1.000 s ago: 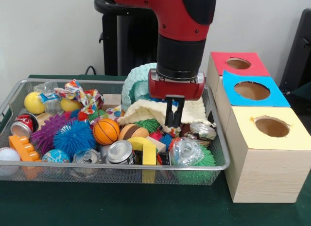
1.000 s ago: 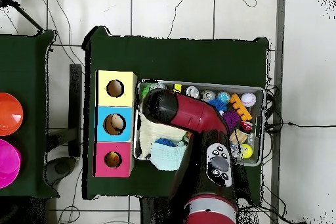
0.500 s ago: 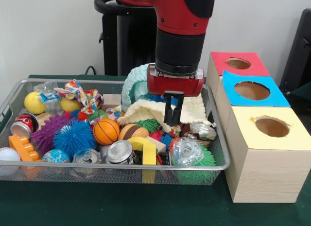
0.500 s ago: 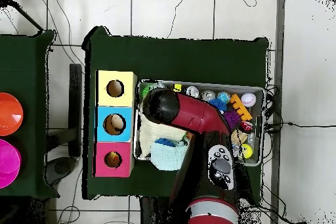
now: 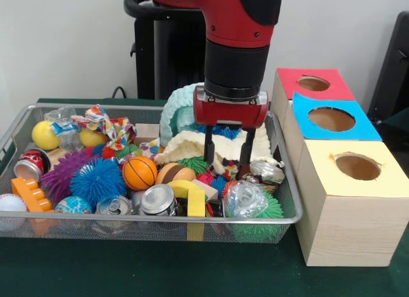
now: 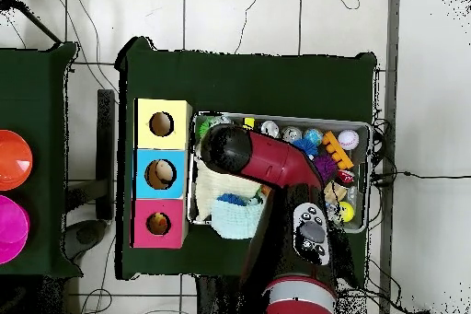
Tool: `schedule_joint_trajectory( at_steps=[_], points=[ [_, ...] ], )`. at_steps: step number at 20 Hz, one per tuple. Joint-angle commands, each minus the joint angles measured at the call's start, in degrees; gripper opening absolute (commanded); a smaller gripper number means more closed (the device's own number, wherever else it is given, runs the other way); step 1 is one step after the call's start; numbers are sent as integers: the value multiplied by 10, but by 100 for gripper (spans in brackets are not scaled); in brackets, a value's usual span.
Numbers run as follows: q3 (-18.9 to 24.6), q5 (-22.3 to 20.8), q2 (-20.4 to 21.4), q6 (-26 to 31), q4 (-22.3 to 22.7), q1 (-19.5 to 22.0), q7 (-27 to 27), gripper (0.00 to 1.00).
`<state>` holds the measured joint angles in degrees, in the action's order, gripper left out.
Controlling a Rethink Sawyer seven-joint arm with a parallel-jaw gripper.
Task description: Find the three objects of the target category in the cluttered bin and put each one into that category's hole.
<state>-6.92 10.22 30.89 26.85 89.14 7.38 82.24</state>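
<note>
1. The worktop, under a dark green cover, carries a wire-mesh bin full of clutter and, just beside it, a row of three wooden boxes, each with a round hole in its coloured top: yellow box, blue box and red box.
2. The red and black arm comes straight down over the end of the bin nearest the boxes. In the overhead view its bulk hides whatever lies under the wrist.
3. The cream knitted cloth is draped over the pile directly under the arm, with a pale teal cloth behind it. My guess is that soft fabric is the target category, though the task does not name it.
4. The hand is spread wide and holds nothing; its two black fingers hang on either side of a ridge of the cream cloth, tips at or just above it.
5. To do this pick well, I would lower until the tips sink into the fabric, then pinch a fold rather than a flat layer. Lift slowly, since the cloth could drag along the crushed foil item or the green spiky ball.
6. The orange ball and the cans lie well clear of this grasp.
</note>
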Motion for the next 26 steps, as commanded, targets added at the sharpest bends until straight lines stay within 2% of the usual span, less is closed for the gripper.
schedule_joint_trajectory(
  at_steps=[1,7,26],
  points=[
    [83,26,-19,-57,52,32,110,100],
    [113,28,-17,-88,69,50,118,100],
    [125,30,-9,-100,48,36,131,100]
  ],
)
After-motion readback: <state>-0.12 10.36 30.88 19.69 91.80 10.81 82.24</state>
